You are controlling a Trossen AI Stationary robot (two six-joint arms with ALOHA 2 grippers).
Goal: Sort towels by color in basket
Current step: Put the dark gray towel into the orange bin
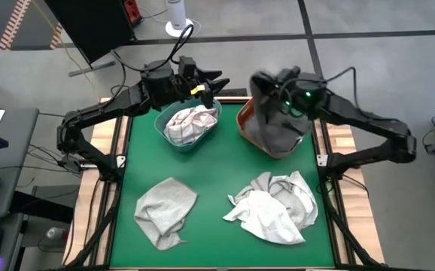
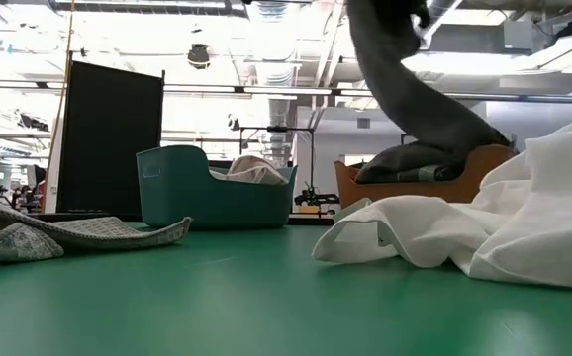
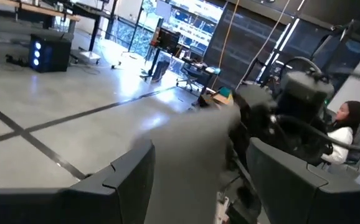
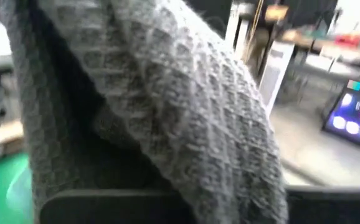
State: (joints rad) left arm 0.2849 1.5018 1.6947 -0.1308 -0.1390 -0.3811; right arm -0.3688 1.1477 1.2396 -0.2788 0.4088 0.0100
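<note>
My right gripper (image 1: 265, 84) is raised over the orange basket (image 1: 245, 119) and shut on a dark grey waffle towel (image 1: 278, 129). That towel fills the right wrist view (image 4: 167, 93). My left gripper (image 1: 211, 84) is open in the air over the far edge of the teal basket (image 1: 161, 126) and touches nothing. The teal basket holds a white checked towel (image 1: 191, 122). A light grey towel (image 1: 165, 211) lies crumpled near the table's near left. White towels (image 1: 274, 207) lie heaped at the near right. My right gripper holds the dark grey towel by its upper end (image 2: 390, 40) from the side. The cloth itself hides the fingers, so the hold cannot be read. The towel hangs slack below the gripper, and its lower part (image 2: 415, 158) lies piled in the orange basket (image 2: 484, 168).
The two baskets stand side by side at the table's far edge, the teal basket (image 2: 217, 193) on the left. The green mat (image 1: 217, 181) between the baskets and the loose towels is bare. A person (image 3: 345, 127) sits in the room beyond the table.
</note>
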